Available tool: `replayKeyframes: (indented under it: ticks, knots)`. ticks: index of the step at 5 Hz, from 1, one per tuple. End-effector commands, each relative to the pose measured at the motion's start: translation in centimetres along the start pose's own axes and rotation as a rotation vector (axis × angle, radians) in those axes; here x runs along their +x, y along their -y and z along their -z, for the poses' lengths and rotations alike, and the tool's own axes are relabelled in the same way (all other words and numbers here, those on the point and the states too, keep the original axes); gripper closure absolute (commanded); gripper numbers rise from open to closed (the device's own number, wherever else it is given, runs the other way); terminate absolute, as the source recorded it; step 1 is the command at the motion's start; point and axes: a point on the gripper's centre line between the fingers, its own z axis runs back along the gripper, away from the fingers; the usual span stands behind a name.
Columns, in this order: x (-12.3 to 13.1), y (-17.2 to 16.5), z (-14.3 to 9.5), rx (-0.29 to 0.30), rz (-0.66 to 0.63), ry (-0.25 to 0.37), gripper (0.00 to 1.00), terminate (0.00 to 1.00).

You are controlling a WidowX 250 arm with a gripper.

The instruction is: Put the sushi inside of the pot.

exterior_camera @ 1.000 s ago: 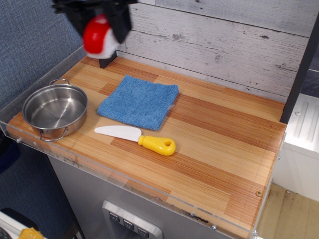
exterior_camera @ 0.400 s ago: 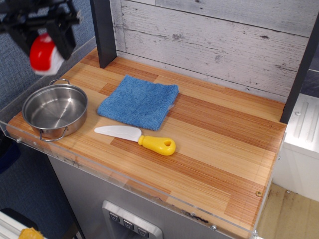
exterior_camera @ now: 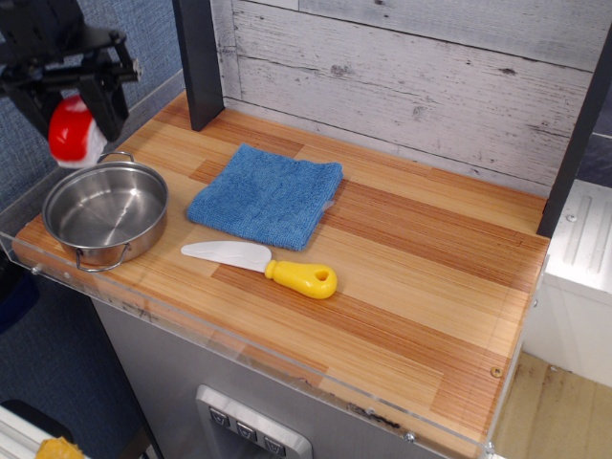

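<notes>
The sushi (exterior_camera: 75, 130), a glossy red top on a white base, hangs in my black gripper (exterior_camera: 73, 115), which is shut on it at the top left of the view. It sits in the air just above the far left rim of the pot (exterior_camera: 106, 211). The pot is a shallow shiny steel one with two wire loop handles, standing at the left end of the wooden counter with nothing inside it.
A folded blue cloth (exterior_camera: 268, 195) lies right of the pot. A white toy knife with a yellow handle (exterior_camera: 263, 266) lies in front of the cloth. A dark post (exterior_camera: 199, 62) stands at the back left. A clear acrylic lip (exterior_camera: 239, 349) edges the counter.
My gripper has carried the sushi from the back near the dark post to the left and down, until it is just over the pot's far rim.
</notes>
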Motion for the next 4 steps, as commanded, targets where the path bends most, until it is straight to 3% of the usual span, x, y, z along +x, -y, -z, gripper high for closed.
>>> replayKeyframes:
  ticks: [1,4]
  knots:
    - [0.7,-0.9,1.7,0.096,-0.001,0.07,1.0,0.0]
    - [1.4,-2.0,5.7,0.168,-0.012,0.034,1.0,0.0]
